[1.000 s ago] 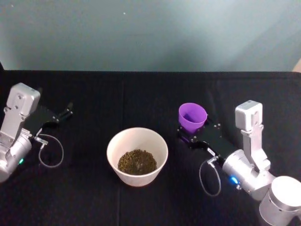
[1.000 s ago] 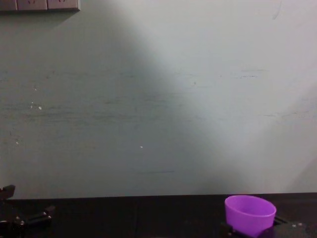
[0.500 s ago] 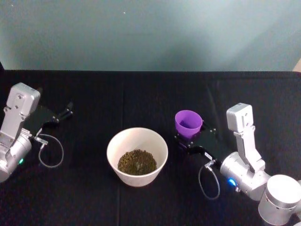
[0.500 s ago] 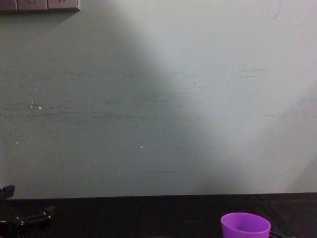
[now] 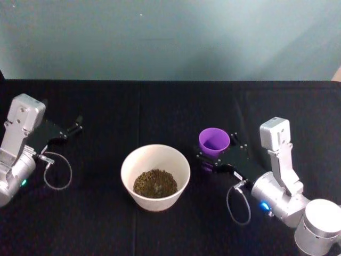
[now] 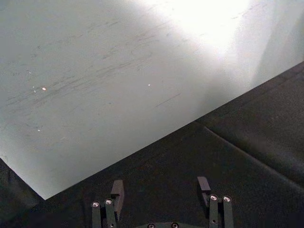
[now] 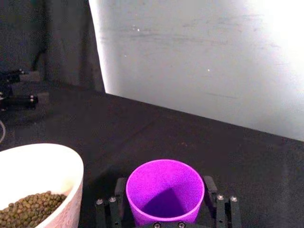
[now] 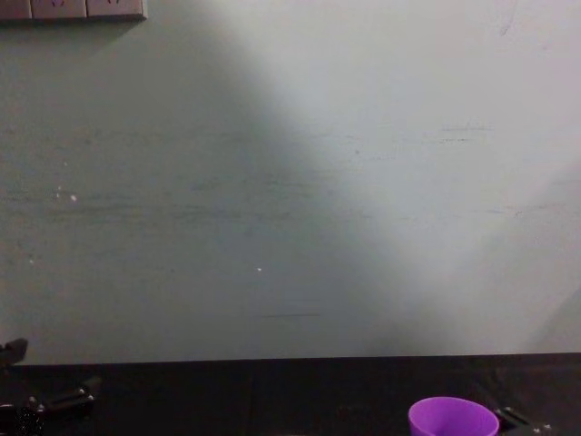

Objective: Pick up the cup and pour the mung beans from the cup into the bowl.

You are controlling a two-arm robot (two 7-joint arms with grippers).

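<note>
Head view: on a black-draped table [image 5: 160, 101], a cream bowl [image 5: 155, 177] sits at centre, a mound of mung beans [image 5: 155, 183] in its bottom. Just to its right, the right gripper [image 5: 215, 158] releases the purple cup [image 5: 214, 142] upright, fingers open on either side of its lower wall. The left gripper [image 5: 68, 128] rests well apart at the far left, apparently parked.

Left wrist view: the left gripper's [image 6: 161, 190] two fingers stand spread apart with nothing between them, above bare black cloth.

Right wrist view: the cup [image 7: 165, 191] sits between the dark fingers [image 7: 209, 190], its interior looking empty; the bowl's rim [image 7: 71, 164] is close beside.

Chest view: the cup's rim [image 8: 452, 417] shows low at the right edge.
</note>
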